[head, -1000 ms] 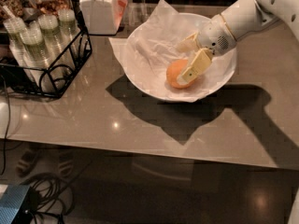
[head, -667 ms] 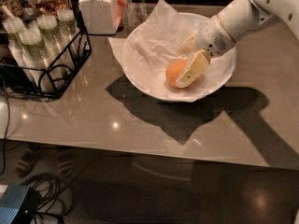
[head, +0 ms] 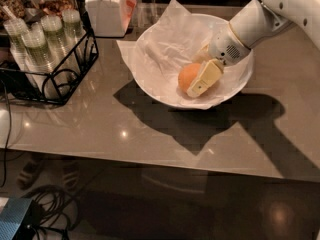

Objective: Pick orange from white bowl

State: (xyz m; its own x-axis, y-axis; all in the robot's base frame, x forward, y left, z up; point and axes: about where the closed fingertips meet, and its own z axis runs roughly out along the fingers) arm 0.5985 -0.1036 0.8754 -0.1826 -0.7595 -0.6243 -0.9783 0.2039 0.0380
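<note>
A white arm (head: pixel 260 19) reaches from the right into the white bowl (head: pixel 161 95) on a table (head: pixel 100 129), its gripper (head: pixel 200 79) against the orange (head: pixel 187 76) lying in the bowl; whether it is gripping the orange cannot be told.

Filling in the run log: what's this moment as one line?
pick: not yet done | gripper: inside white bowl, against orange | orange: on paper in bowl

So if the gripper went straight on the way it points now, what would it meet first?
The orange: the gripper sits inside the white bowl, pointing down-left, seemingly right against the fruit. Behind that comes the paper lining, though depth is unclear.
</note>
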